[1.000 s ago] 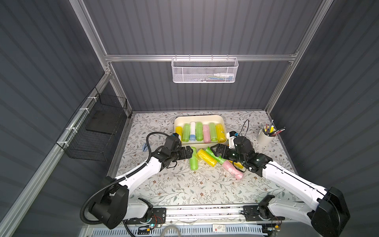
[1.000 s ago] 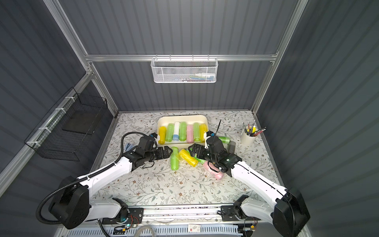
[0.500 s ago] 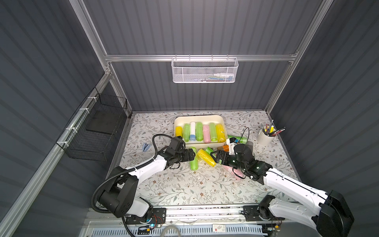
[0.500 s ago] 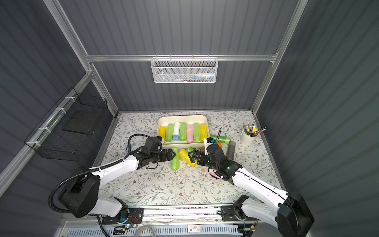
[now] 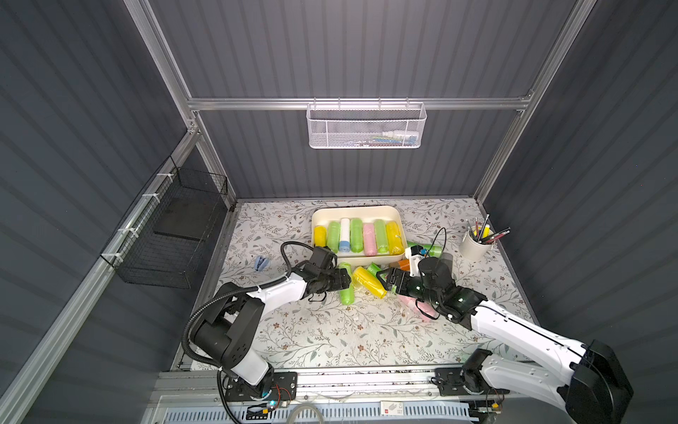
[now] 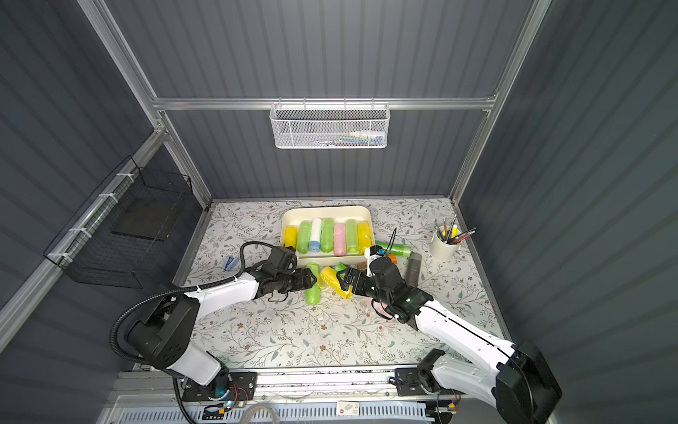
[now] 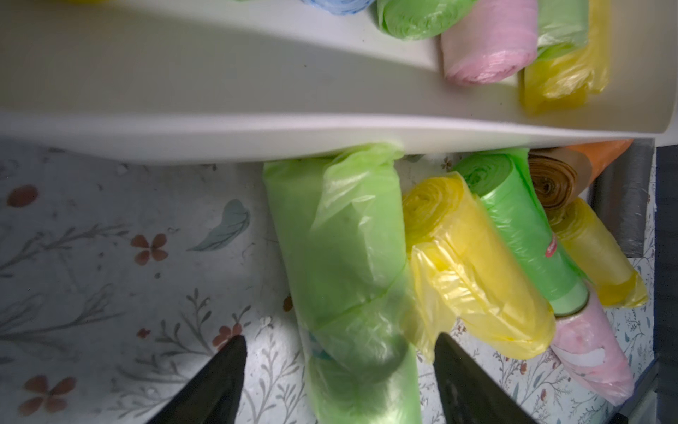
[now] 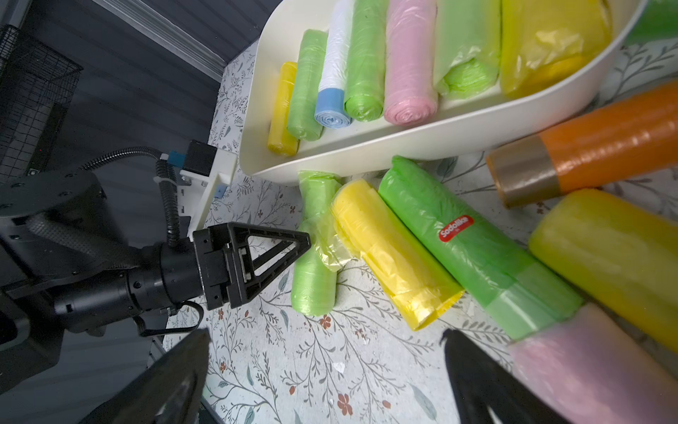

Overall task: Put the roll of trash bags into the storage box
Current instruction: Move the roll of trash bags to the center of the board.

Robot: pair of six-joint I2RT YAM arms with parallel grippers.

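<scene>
The cream storage box (image 5: 354, 210) (image 6: 323, 209) holds several rolls side by side. In front of its near wall (image 7: 257, 136) a light green roll of trash bags (image 5: 346, 293) (image 6: 313, 292) (image 7: 345, 257) (image 8: 315, 279) lies on the floral mat. My left gripper (image 5: 347, 282) (image 6: 314, 279) (image 7: 338, 337) is open and straddles this roll, with a small gap on each side. A yellow roll (image 5: 368, 282) (image 7: 473, 268) (image 8: 396, 249) leans against it. My right gripper (image 5: 384, 282) (image 6: 343, 282) (image 8: 325, 332) is open and empty, just off the yellow roll's near end.
More loose rolls lie to the right: a green one with a red label (image 8: 473, 253), a pink one (image 8: 594, 370), an orange one (image 8: 605, 143) and a grey one (image 6: 414, 268). A pen cup (image 5: 475, 246) stands at the right. A white mesh basket (image 5: 367, 126) and a black wire basket (image 5: 172, 235) hang on the walls.
My left gripper has moved right onto the light green roll and its jaws have narrowed. My right arm has barely moved and is still by the yellow roll.
</scene>
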